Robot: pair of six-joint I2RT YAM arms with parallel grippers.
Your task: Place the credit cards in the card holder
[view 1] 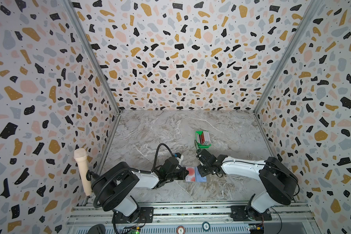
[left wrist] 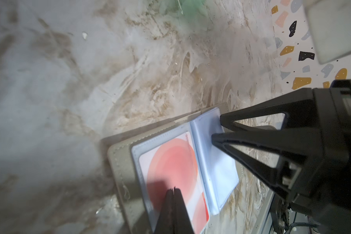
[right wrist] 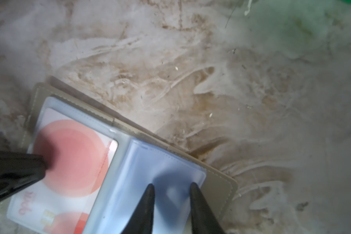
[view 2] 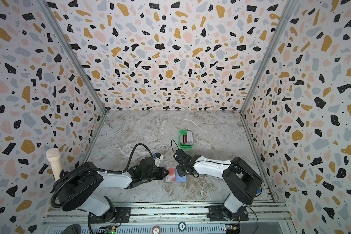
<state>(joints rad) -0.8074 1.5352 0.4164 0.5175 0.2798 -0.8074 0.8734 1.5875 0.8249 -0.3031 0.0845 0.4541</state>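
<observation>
Though closed, left hand (left wrist: 173, 190) on holder (left wrist: 120, 162)

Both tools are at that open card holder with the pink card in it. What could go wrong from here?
The left tool, shut, pins only the page with the pink card; if it slips, the card holder may slide or fold. The right tool has its open tips at the floppy clear pocket and might crease or snag it. The other cards stand packed in the green tray, so lifting one could drag a neighbour.
</observation>
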